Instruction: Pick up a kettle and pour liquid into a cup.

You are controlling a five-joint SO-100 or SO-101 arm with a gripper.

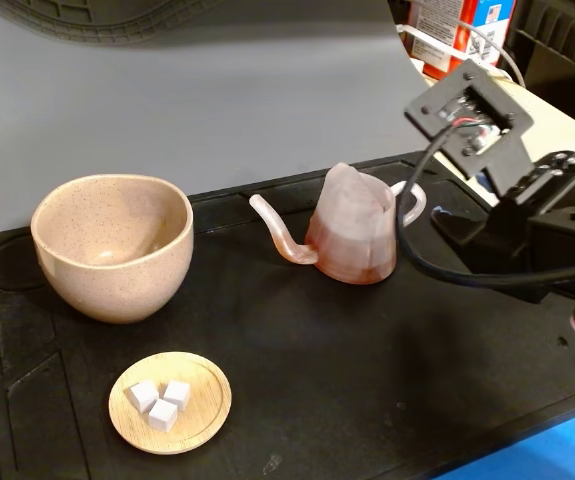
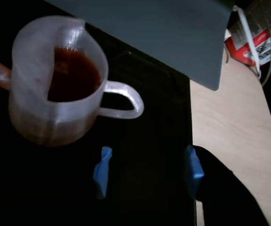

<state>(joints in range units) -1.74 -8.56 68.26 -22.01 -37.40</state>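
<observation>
Black matting is covering the counter, with a grey backdrop curving up behind it. In the fixed view the kettle is standing upright at the centre, its spout pointing left toward the empty cup; the wrist view is showing dark reddish liquid sitting inside it. A wooden dish is holding three white cubes. The jaws are partly open, gripping nothing, hovering just short of the kettle's loop handle, with blue pads showing.

bare mat beside kettle, cup well apart
</observation>
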